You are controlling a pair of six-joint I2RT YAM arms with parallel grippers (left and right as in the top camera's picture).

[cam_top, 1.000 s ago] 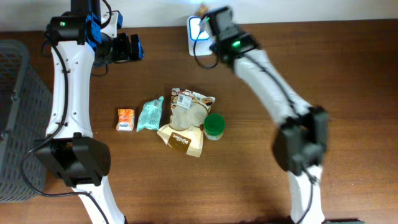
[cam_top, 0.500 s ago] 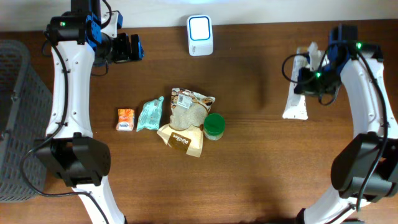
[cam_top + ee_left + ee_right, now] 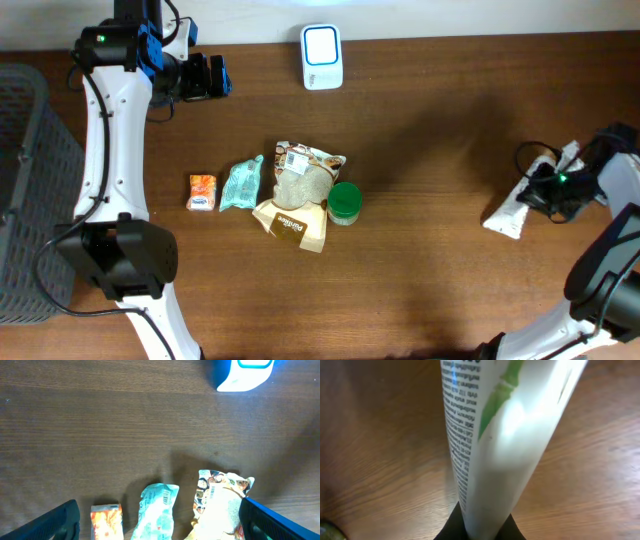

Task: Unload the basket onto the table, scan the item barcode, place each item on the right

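The right hand (image 3: 556, 188) is clenched on a white pack (image 3: 512, 212) at the far right of the tabletop (image 3: 430, 270), well apart from the scanner (image 3: 322, 44), which stands at the far edge near the middle. In the right wrist view the pack (image 3: 495, 435) runs away from the fingers as a narrow white body with a green stem print and a column of small text; the jaws pinch its near end. No barcode is visible on the faces shown. Whether the far end of the pack rests on the tabletop cannot be determined. The left hand (image 3: 208, 77) is released, jaws wide, holding nothing, and hangs above the far left of the tabletop. An orange packet (image 3: 202, 192), a teal packet (image 3: 240, 185), a paper bag (image 3: 298, 198) and a green-lidded jar (image 3: 345, 202) lie grouped in the centre, untouched. Judged step: setting down the grasped pack, not presentation, since the pack is nowhere near the scanner window. The frames do not settle whether the scan is complete. If it is pending, the next move calls for carrying the pack across to the scanner, keeping the grip firm, and rotating the wrist until the barcode panel faces the window.
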